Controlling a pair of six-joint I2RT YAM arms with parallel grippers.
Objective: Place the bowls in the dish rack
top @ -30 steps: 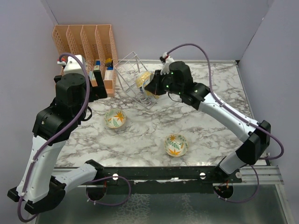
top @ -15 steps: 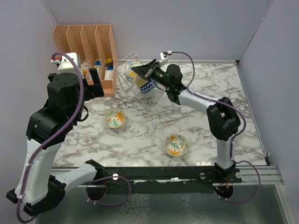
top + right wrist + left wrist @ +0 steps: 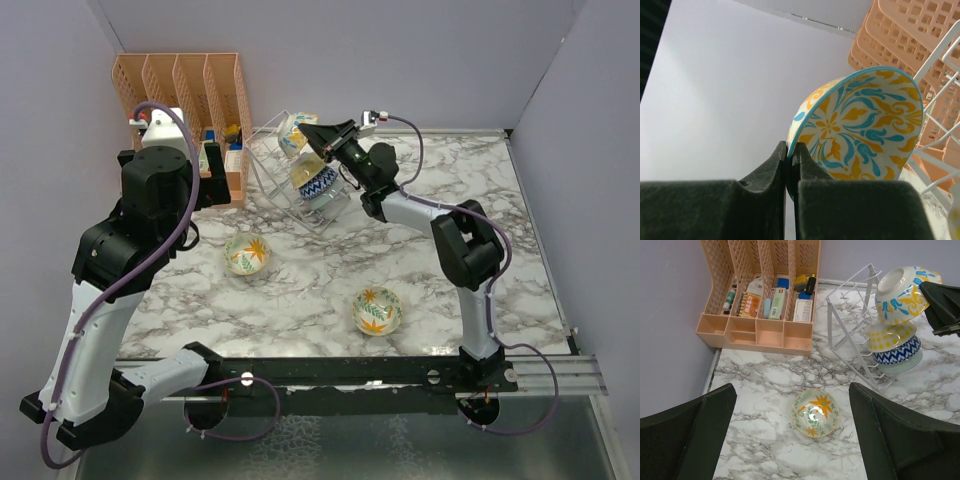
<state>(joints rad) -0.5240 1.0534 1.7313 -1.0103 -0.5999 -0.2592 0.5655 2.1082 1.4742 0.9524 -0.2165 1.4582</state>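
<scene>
My right gripper is shut on the rim of a cream bowl with orange and teal swirls and holds it tilted above the far end of the white wire dish rack. The pinch on the rim shows in the right wrist view. In the rack stand a yellow-dotted bowl, a blue zigzag bowl and a teal bowl. My left gripper is open and empty, high above a leaf-print bowl. A second leaf-print bowl lies near the front.
An orange slotted organizer with small items stands at the back left, right beside the rack. Grey walls close in the left, back and right sides. The marble table stretches to the right.
My right gripper has carried the orange-and-teal bowl up and back from beside the stacked bowls to above the rack's far end. My left arm has shifted slightly.
</scene>
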